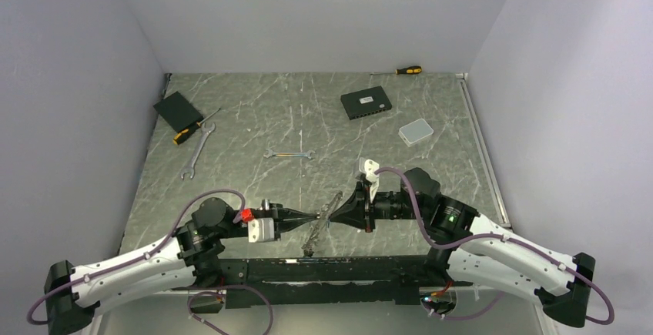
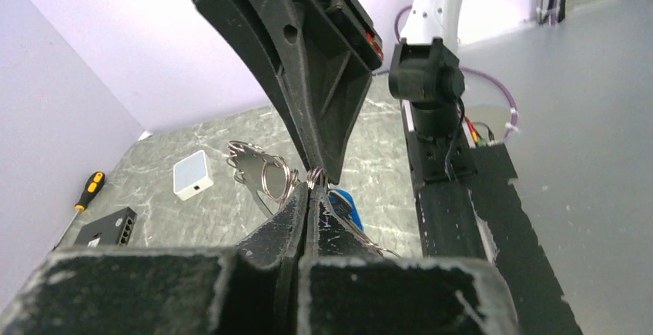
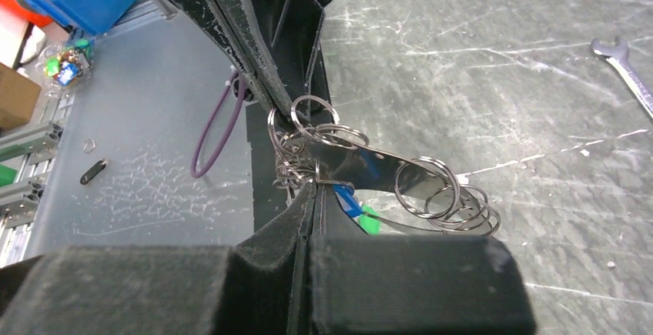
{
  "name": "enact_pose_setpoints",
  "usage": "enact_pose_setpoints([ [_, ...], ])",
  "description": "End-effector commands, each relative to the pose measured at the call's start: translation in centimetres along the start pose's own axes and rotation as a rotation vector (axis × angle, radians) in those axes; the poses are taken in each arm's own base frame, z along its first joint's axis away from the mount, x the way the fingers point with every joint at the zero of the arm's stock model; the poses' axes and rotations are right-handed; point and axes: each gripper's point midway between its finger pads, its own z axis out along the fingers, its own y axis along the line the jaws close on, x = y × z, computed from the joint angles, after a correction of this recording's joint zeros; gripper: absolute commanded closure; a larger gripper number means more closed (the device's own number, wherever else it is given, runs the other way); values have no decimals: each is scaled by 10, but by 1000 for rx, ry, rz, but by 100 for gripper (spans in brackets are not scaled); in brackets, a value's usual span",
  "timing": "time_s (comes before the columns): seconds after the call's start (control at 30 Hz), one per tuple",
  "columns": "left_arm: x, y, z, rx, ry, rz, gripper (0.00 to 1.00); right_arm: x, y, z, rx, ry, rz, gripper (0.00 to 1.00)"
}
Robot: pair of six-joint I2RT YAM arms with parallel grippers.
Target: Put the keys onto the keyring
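Left tool [image 2: 312, 190] and right tool [image 3: 316, 190] pinch the keyring [image 1: 314, 236] between their tips: tangled silver loops, flat keys [image 3: 362, 167], blue tag [image 3: 348, 200].

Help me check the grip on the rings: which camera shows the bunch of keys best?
Right wrist: the bunch of keys fills mid-frame, with split rings and coloured tags distinct. Left wrist shows only a few rings and a blue tag past its shut fingers. Top external gives just a thin silvery streak.
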Motion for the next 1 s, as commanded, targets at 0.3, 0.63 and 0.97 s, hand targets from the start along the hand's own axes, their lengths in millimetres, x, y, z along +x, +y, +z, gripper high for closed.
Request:
enact_pose_setpoints([
  [0.3,-71,45,-16,-291,-430,-179,100,-53,9,-5,-10,-158,-145,100],
  [0.63,-78,45,-17,-290,-570,-274,100,-72,0,-3,40,-215,-209,100],
  [0.97,-79,42,-7,-246,-603,-309,100,-88,6,-13,43,-249,-279,100],
])
